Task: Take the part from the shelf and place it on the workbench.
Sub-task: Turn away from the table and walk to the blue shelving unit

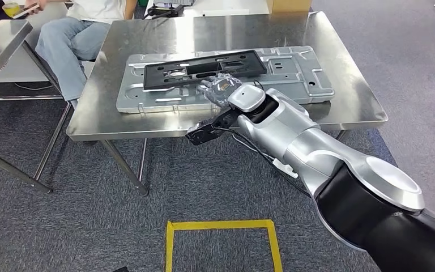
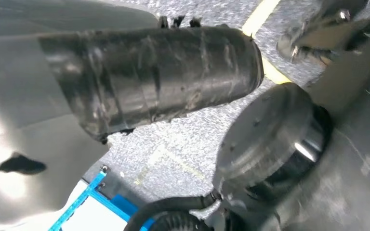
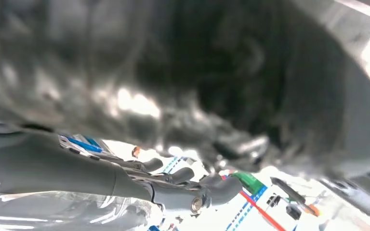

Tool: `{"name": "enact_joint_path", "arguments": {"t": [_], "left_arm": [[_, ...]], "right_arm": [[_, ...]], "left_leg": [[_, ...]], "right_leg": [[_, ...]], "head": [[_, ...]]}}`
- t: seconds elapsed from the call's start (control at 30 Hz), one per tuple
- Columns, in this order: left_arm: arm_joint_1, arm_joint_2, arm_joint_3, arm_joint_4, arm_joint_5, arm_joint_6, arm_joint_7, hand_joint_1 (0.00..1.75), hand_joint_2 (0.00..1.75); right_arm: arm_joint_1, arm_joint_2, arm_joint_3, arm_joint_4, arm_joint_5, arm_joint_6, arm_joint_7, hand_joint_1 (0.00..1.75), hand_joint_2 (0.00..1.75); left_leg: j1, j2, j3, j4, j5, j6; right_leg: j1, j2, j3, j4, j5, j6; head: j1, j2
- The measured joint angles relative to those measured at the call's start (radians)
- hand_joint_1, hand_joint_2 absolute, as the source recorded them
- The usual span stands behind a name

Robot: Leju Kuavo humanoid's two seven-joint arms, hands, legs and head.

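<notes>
Black rectangular plastic frame [image 1: 204, 69] is lying on the grey stamped metal panel [image 1: 300, 73].
The right hand [image 1: 220, 88] is resting at its near edge, possibly gripping; I cannot tell.

Your right arm [image 1: 317, 153] reaches forward and left, its right hand [image 1: 220, 88] lowered palm-down, fingers stretched out; whether they grip anything cannot be told.

The long black plastic frame part [image 1: 204, 69] lies on the wide grey stamped-metal panel [image 1: 294, 76], which lies on the steel workbench [image 1: 345, 62]. The right hand [image 1: 221, 88] seems to rest at the frame's near edge. A seated person [image 1: 73, 39] is behind-left.
</notes>
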Motion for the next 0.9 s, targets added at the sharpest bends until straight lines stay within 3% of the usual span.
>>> {"name": "enact_joint_path", "arguments": {"t": [0.03, 0.07, 0.1, 0.17, 0.23, 0.27, 0.3, 0.37, 0.4, 0.43, 0.5, 0.53, 0.57, 0.6, 0.63, 0.7, 0.77, 0.8, 0.87, 0.9], "left_arm": [[0.001, 0.002, 0.000, -0.001, 0.001, 0.002, -0.001, 0.00, 0.00], [0.001, 0.003, -0.001, -0.001, 0.002, 0.004, -0.002, 0.00, 0.00], [0.001, 0.004, -0.001, -0.002, 0.003, 0.006, -0.003, 0.00, 0.00], [0.000, 0.006, -0.002, -0.004, 0.008, 0.009, -0.004, 0.00, 0.00], [-0.003, 0.009, -0.002, -0.005, 0.011, 0.011, -0.005, 0.00, 0.00], [-0.004, 0.010, -0.003, -0.006, 0.012, 0.011, -0.005, 0.00, 0.00], [-0.004, 0.012, -0.004, -0.007, 0.012, 0.011, -0.006, 0.00, 0.00], [-0.003, 0.013, -0.007, -0.009, 0.013, 0.012, -0.006, 0.00, 0.00], [-0.002, 0.013, -0.008, -0.010, 0.014, 0.012, -0.006, 0.00, 0.00], [-0.001, 0.013, -0.010, -0.011, 0.015, 0.013, -0.006, 0.00, 0.00], [0.000, 0.014, -0.011, -0.012, 0.018, 0.015, -0.008, 0.00, 0.00], [0.000, 0.014, -0.012, -0.012, 0.018, 0.017, -0.009, 0.00, 0.00], [0.001, 0.014, -0.013, -0.012, 0.019, 0.018, -0.010, 0.00, 0.00], [0.002, 0.015, -0.014, -0.013, 0.019, 0.020, -0.010, 0.00, 0.00], [0.003, 0.016, -0.015, -0.013, 0.020, 0.021, -0.011, 0.00, 0.00], [0.005, 0.017, -0.017, -0.016, 0.021, 0.023, -0.013, 0.00, 0.00], [0.008, 0.020, -0.019, -0.019, 0.027, 0.028, -0.018, 0.00, 0.00], [0.010, 0.022, -0.020, -0.020, 0.032, 0.031, -0.020, 0.00, 0.00], [0.019, 0.025, -0.023, -0.020, 0.045, 0.043, -0.026, 0.00, 0.00], [0.025, 0.027, -0.025, -0.022, 0.050, 0.048, -0.029, 0.00, 0.00]], "right_arm": [[0.001, -0.001, 0.000, 0.000, -0.001, 0.001, 0.000, 0.00, 0.00], [0.003, -0.001, 0.000, 0.000, -0.002, 0.003, 0.000, 0.00, 0.00], [0.005, -0.002, 0.000, 0.000, -0.004, 0.004, 0.001, 0.00, 0.00], [0.008, -0.005, 0.000, 0.000, -0.007, 0.005, 0.001, 0.00, 0.00], [0.007, -0.008, 0.000, -0.001, -0.009, 0.005, 0.002, 0.00, 0.00], [0.006, -0.010, 0.000, -0.001, -0.010, 0.005, 0.002, 0.00, 0.00], [0.006, -0.011, 0.000, -0.002, -0.011, 0.005, 0.002, 0.00, 0.00], [0.008, -0.015, 0.000, -0.002, -0.011, 0.006, 0.002, 0.00, 0.00], [0.009, -0.018, 0.001, -0.002, -0.011, 0.006, 0.002, 0.00, 0.00], [0.009, -0.021, 0.001, -0.002, -0.012, 0.007, 0.002, 0.00, 0.00], [0.009, -0.028, 0.001, -0.002, -0.013, 0.008, 0.002, 0.00, 0.00], [0.009, -0.030, 0.001, -0.002, -0.014, 0.009, 0.002, 0.00, 0.00], [0.010, -0.031, 0.001, -0.002, -0.014, 0.010, 0.002, 0.00, 0.00], [0.010, -0.032, 0.001, -0.002, -0.014, 0.010, 0.002, 0.00, 0.00], [0.010, -0.033, 0.001, -0.002, -0.014, 0.010, 0.002, 0.00, 0.00], [0.008, -0.034, 0.001, -0.002, -0.015, 0.010, 0.002, 0.00, 0.00], [0.003, -0.035, 0.001, -0.005, -0.018, 0.009, 0.002, 0.00, 0.00], [0.001, -0.037, 0.001, -0.006, -0.019, 0.009, 0.002, 0.00, 0.00], [0.000, -0.042, 0.001, -0.007, -0.023, 0.011, 0.002, 0.00, 0.00], [0.000, -0.045, 0.002, -0.007, -0.024, 0.013, 0.002, 0.00, 0.00]], "left_leg": [[0.002, 0.000, -0.008, 0.057, -0.026, -0.004], [0.004, 0.000, -0.007, 0.095, -0.026, -0.008], [0.006, 0.000, 0.008, 0.106, -0.006, -0.012], [0.011, 0.000, 0.081, 0.042, 0.041, -0.017], [0.009, -0.002, 0.173, -0.078, 0.023, -0.014], [0.006, -0.004, 0.198, -0.120, 0.006, -0.007], [0.002, -0.006, 0.208, -0.141, -0.002, 0.002], [0.003, -0.005, 0.194, -0.146, 0.014, 0.022], [0.005, -0.003, 0.186, -0.147, 0.025, 0.031], [0.006, 0.000, 0.175, -0.149, 0.037, 0.040], [0.005, 0.001, 0.149, -0.149, 0.061, 0.052], [0.003, 0.002, 0.134, -0.149, 0.072, 0.055], [0.002, 0.002, 0.118, -0.148, 0.084, 0.055], [0.001, 0.001, 0.103, -0.147, 0.096, 0.055], [0.000, 0.001, 0.087, -0.146, 0.107, 0.053], [-0.003, 0.000, 0.061, -0.144, 0.129, 0.048], [-0.004, 0.000, 0.046, -0.145, 0.150, 0.038], [-0.004, 0.000, 0.044, -0.150, 0.161, 0.032], [0.000, 0.000, 0.040, -0.160, 0.179, 0.019], [0.001, -0.001, 0.033, -0.154, 0.166, 0.013]], "right_leg": [[0.000, 0.000, -0.014, 0.001, 0.011, -0.001], [-0.001, 0.000, -0.030, 0.002, 0.022, 0.001], [-0.002, 0.000, -0.048, 0.005, 0.034, 0.004], [-0.005, 0.000, -0.082, 0.015, 0.054, 0.012], [-0.004, 0.000, -0.106, 0.027, 0.068, 0.024], [-0.004, 0.000, -0.112, 0.029, 0.076, 0.030], [-0.003, -0.001, -0.116, 0.028, 0.085, 0.036], [-0.003, 0.001, -0.122, 0.027, 0.095, 0.047], [-0.003, 0.002, -0.130, 0.039, 0.078, 0.052], [-0.004, 0.004, -0.143, 0.072, 0.040, 0.056], [-0.007, 0.004, -0.175, 0.190, -0.065, 0.061], [-0.008, 0.004, -0.187, 0.254, -0.102, 0.062], [-0.008, 0.004, -0.188, 0.298, -0.114, 0.063], [-0.007, 0.005, -0.176, 0.314, -0.103, 0.062], [-0.007, 0.005, -0.145, 0.295, -0.079, 0.058], [-0.003, 0.005, -0.041, 0.181, -0.053, 0.047], [0.004, 0.004, 0.042, 0.059, -0.074, 0.038], [0.007, 0.004, 0.057, 0.027, -0.083, 0.035], [0.007, 0.003, 0.050, 0.010, -0.065, 0.028], [0.004, 0.002, 0.042, 0.005, -0.052, 0.023]], "head": [[-0.001, 0.000], [-0.001, 0.000], [-0.001, 0.000], [-0.002, 0.000], [-0.002, 0.000], [-0.002, 0.000], [-0.002, 0.000], [-0.002, 0.000], [-0.001, 0.000], [0.000, 0.000], [0.003, 0.000], [0.003, 0.000], [0.003, 0.000], [0.003, 0.000], [0.003, 0.000], [0.003, 0.000], [0.001, 0.000], [0.001, 0.000], [0.001, 0.000], [0.001, 0.000]]}}
